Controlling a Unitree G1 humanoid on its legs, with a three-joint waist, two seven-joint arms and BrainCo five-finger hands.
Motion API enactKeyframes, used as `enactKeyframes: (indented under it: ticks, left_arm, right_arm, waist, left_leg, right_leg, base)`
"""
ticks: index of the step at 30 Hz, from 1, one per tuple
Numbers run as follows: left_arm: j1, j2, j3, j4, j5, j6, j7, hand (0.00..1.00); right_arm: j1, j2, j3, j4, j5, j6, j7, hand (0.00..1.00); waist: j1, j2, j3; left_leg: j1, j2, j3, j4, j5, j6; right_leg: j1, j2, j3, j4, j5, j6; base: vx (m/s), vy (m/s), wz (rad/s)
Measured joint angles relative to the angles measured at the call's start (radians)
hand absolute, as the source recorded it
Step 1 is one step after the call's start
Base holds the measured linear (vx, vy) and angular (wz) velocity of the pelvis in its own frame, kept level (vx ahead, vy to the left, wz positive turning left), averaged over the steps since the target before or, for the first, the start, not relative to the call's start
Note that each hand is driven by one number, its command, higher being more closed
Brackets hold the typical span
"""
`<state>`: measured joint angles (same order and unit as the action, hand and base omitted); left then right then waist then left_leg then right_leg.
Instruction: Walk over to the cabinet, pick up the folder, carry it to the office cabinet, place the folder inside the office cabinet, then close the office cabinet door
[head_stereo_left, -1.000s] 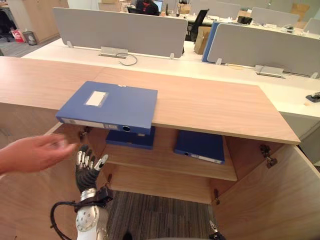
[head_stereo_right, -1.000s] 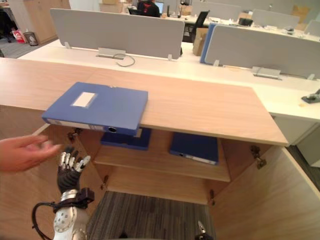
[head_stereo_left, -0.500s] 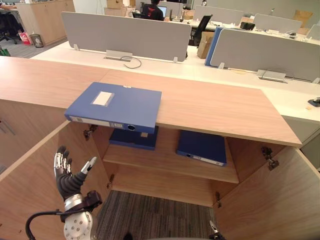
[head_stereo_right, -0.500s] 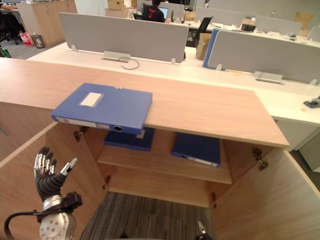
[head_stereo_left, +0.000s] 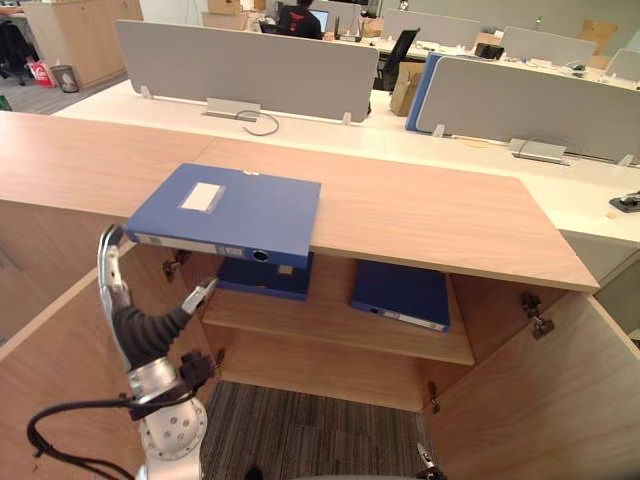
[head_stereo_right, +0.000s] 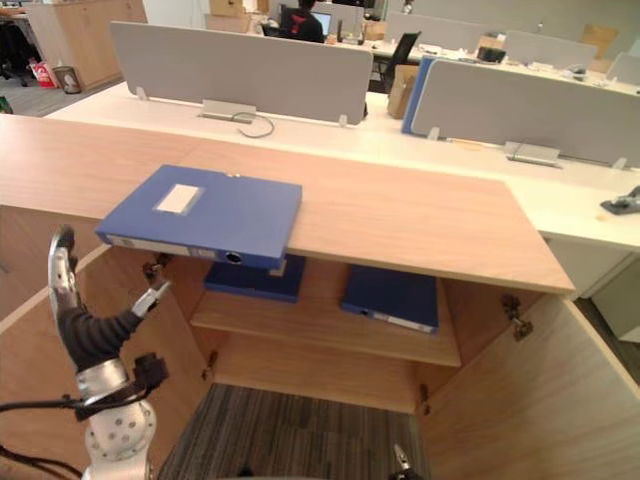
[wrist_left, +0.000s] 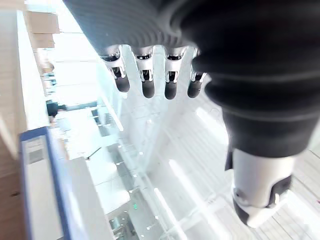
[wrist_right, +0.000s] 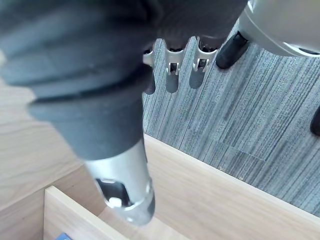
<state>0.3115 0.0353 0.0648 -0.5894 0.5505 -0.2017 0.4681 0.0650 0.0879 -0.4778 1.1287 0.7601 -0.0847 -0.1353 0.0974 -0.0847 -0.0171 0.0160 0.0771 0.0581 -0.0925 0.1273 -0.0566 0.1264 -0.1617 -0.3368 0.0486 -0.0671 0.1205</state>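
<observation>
Left hand is up in front of the open cabinet, fingers straight and upright, thumb spread wide toward the shelf. It holds nothing. It sits just below and left of the flat blue box-file folder with a white label, not touching it.

The folder lies flat on the light wooden cabinet top, its spine side overhanging the front edge. Under it is the inner wooden shelf, carrying a second blue folder and a third blue folder. The left cabinet door and right cabinet door are swung open.

Right hand hangs low over the grey striped carpet, fingers loose, empty.

Step looks like the reach for pickup, with nothing grasped yet. To do it well:
- Lift the hand to the overhang, fingers over the top face and thumb under the spine.
- Pinch near mid-spine, not the corner, or the folder will likely tip.
- Slide it toward the robot before lifting.
- Stay clear of the left door.
- The right hand could support the far side.
</observation>
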Motion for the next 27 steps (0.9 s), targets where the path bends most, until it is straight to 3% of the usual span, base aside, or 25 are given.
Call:
enactKeyframes:
  ticks: [4, 7, 11, 18, 27]
  left_arm:
    - [-0.112, 0.197, -0.032, 0.072, 0.173, -0.003, 0.027, 0.00]
    - [-0.180, 0.297, -0.031, 0.200, 0.309, 0.016, 0.034, 0.00]
    - [-0.226, 0.363, -0.042, 0.290, 0.393, 0.032, 0.028, 0.00]
    - [-0.291, 0.528, -0.064, 0.473, 0.477, 0.012, -0.023, 0.00]
    - [-0.338, 0.613, -0.099, 0.627, 0.507, -0.003, -0.065, 0.00]
  right_arm:
    - [0.006, -0.001, -0.002, 0.020, -0.014, -0.016, 0.015, 0.00]
    - [0.007, -0.004, -0.004, 0.024, -0.035, -0.024, 0.029, 0.00]
    - [0.006, -0.005, -0.041, 0.034, -0.034, -0.029, 0.036, 0.00]
    - [0.008, -0.017, -0.095, 0.042, -0.034, -0.032, 0.041, 0.00]
    - [0.016, -0.028, -0.129, 0.041, -0.034, -0.030, 0.045, 0.00]
  waist:
    - [-0.010, 0.003, -0.021]
    - [-0.029, 0.008, -0.039]
    - [-0.043, 0.012, -0.042]
    - [-0.052, 0.037, -0.050]
    - [-0.054, 0.044, -0.053]
  left_leg:
    - [0.002, 0.010, 0.034, 0.000, -0.005, -0.010]
    - [0.003, 0.015, 0.050, 0.001, -0.005, -0.009]
    - [0.004, 0.016, 0.065, 0.005, -0.006, -0.010]
    - [0.030, 0.016, 0.082, 0.000, -0.014, -0.008]
    - [0.039, 0.012, 0.087, -0.001, -0.029, -0.008]
  right_leg:
    - [-0.012, 0.013, 0.044, -0.013, 0.005, -0.006]
    - [-0.023, 0.019, 0.067, -0.017, 0.009, -0.011]
    - [-0.025, 0.020, 0.084, -0.017, 0.010, -0.013]
    - [-0.019, 0.020, 0.104, -0.018, 0.010, -0.024]
    - [-0.004, 0.020, 0.114, -0.052, 0.011, -0.037]
  base:
    - [0.00, -0.001, -0.23]
    - [0.04, -0.003, -0.23]
    - [0.04, 0.010, -0.13]
    - [-0.03, 0.019, -0.09]
    - [-0.01, 0.013, -0.03]
